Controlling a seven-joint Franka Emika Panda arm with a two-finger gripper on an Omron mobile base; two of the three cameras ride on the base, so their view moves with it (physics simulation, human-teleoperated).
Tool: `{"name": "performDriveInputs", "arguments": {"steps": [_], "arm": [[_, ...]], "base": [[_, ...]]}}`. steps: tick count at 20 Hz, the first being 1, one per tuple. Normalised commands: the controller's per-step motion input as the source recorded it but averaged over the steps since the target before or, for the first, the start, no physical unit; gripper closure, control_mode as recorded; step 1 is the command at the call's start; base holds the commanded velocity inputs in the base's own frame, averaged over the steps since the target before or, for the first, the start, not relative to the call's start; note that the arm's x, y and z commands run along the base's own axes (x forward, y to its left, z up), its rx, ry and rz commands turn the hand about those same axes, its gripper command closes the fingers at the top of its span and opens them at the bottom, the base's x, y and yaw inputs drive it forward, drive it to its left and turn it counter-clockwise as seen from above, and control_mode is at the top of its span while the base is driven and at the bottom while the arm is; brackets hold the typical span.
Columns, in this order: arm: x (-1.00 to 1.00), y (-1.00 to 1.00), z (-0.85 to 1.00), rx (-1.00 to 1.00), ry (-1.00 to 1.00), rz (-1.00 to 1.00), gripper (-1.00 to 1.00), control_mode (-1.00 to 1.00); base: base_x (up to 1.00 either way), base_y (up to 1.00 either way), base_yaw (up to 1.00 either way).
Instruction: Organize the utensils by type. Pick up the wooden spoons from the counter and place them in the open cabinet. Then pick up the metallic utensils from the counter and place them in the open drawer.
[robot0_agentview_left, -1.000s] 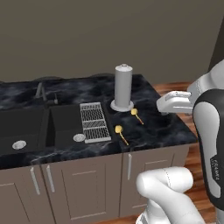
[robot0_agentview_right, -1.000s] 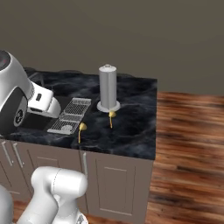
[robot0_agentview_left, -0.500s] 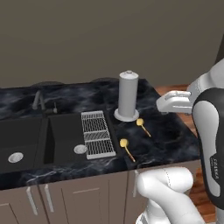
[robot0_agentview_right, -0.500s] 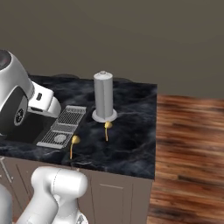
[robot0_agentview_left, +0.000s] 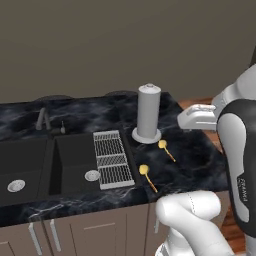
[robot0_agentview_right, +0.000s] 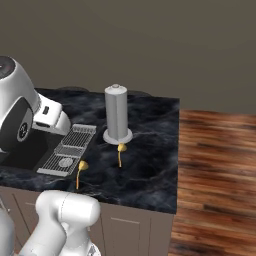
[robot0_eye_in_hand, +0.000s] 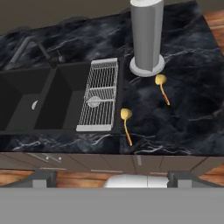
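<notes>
- My gripper (robot0_eye_in_hand: 112, 175) hangs high above the counter's (robot0_eye_in_hand: 188, 113) front edge, jaws spread wide and holding nothing — its two dark fingertips (robot0_eye_in_hand: 43, 178) rise at the bottom of the hand view.
- Below and ahead of me lie the two metallic utensils: the nearer one (robot0_eye_in_hand: 126, 124) close to the front edge, just beside the wire rack (robot0_eye_in_hand: 100, 94); the farther one (robot0_eye_in_hand: 162, 87) beyond it, near the base of the grey cylinder (robot0_eye_in_hand: 147, 37).
- The two utensils lie apart, yellow heads pointing away from me.
- The rack rests in the black sink (robot0_eye_in_hand: 39, 96) — off to the side of both utensils.
</notes>
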Motion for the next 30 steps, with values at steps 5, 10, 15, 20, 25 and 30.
{"name": "performDriveInputs", "arguments": {"steps": [5,10,15,20,25,30], "arm": [[0.25,0.00,-0.28,-0.06,0.13,0.01,-1.00,-1.00],[0.30,0.00,-0.27,-0.03,0.21,0.00,-1.00,-1.00],[0.01,0.00,-0.38,-0.09,0.18,0.00,-1.00,-1.00],[0.27,0.12,-0.44,-0.06,0.15,0.00,-1.00,-1.00],[0.50,0.05,-0.48,-0.01,0.09,0.02,-1.00,-1.00],[0.58,0.00,-0.53,0.00,0.04,0.06,-1.00,-1.00]], "base": [[0.00,0.00,0.00],[0.00,0.00,0.00],[0.00,0.00,0.00],[0.00,0.00,0.00],[0.00,0.00,0.00],[0.00,0.00,0.00]]}}
